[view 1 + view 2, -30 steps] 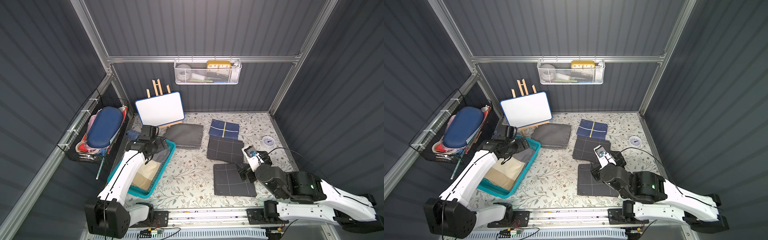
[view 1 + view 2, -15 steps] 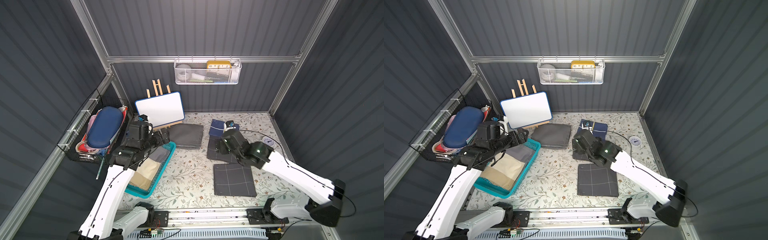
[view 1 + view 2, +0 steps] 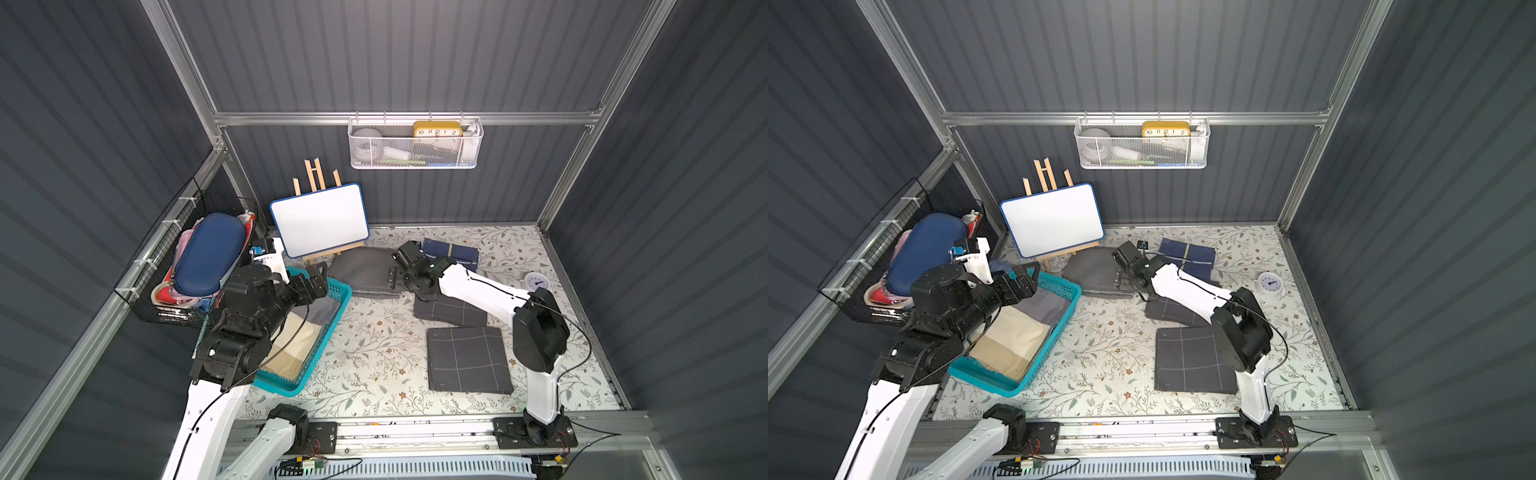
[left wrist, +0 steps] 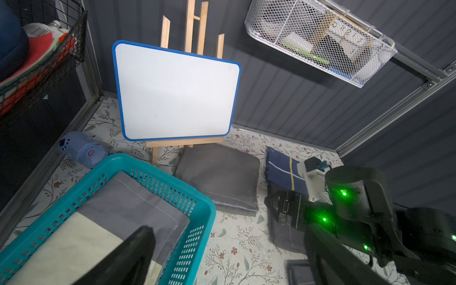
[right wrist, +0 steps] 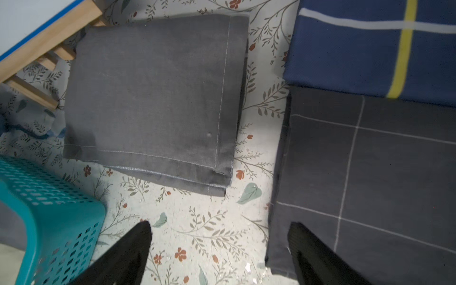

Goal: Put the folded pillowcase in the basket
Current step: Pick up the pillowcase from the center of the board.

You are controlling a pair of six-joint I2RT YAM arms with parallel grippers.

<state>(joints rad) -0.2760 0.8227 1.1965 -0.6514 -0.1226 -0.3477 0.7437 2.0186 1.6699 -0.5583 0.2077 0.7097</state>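
So the pillowcase (image 3: 365, 270) (the plain grey one, folded into a fat square) is lying flat on the table (image 3: 374, 345), right in front of the easel (image 3: 313, 174) with the whiteboard (image 3: 320, 220). It's not in the basket (image 3: 328, 338) yet. The basket sits just beside it, on the left arm's side. In the right wrist view there's a strip of flowery table between the pillowcase (image 5: 153, 98) and the basket (image 5: 49, 222). The basket already holds a folded grey cloth (image 3: 320, 309) and a beige cloth (image 3: 291, 345).

The right gripper (image 5: 219, 225) hangs just off the pillowcase's corner. Its fingers (image 5: 138, 241) are wide apart with nothing between them. One fingertip is over bare table, the other over the checked cloth (image 5: 370, 172) next door. It doesn't look like it's touching the pillowcase. Past the checked cloth there's a navy cloth (image 5: 357, 49) with a yellow stripe, touching its edge.

The left gripper (image 3: 316, 277) is up over the end of the basket nearest the easel, fingers apart too, holding nothing. There's a small clock (image 3: 536, 282) off near the table's right edge.
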